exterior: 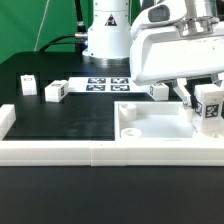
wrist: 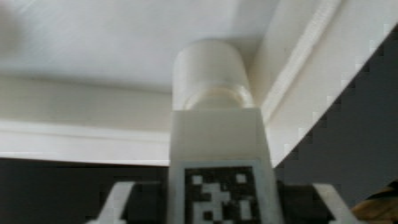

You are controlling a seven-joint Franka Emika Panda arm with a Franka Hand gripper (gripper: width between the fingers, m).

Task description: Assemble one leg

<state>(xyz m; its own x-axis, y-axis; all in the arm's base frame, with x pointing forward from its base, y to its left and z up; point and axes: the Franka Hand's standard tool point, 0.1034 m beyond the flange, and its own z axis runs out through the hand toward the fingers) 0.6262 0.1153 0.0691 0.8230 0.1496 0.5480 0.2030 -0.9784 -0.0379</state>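
My gripper [exterior: 209,100] is shut on a leg [exterior: 210,106], a small white cuboid block with a black-and-white tag, held upright over the right end of the large flat white slab [exterior: 150,127] with raised corner sockets. In the wrist view the held leg [wrist: 221,150] fills the middle, its end at the slab's raised round corner socket [wrist: 107,95], and my gripper [wrist: 221,205] grips it from both sides. Three more legs lie on the black mat: one [exterior: 27,85] at the exterior view's left, one [exterior: 55,92] beside it, and one [exterior: 158,91] behind the slab.
The marker board [exterior: 105,83] lies at the back by the arm's base [exterior: 107,35]. A white rail [exterior: 60,152] borders the mat's front edge, with a white block [exterior: 4,120] at its left end.
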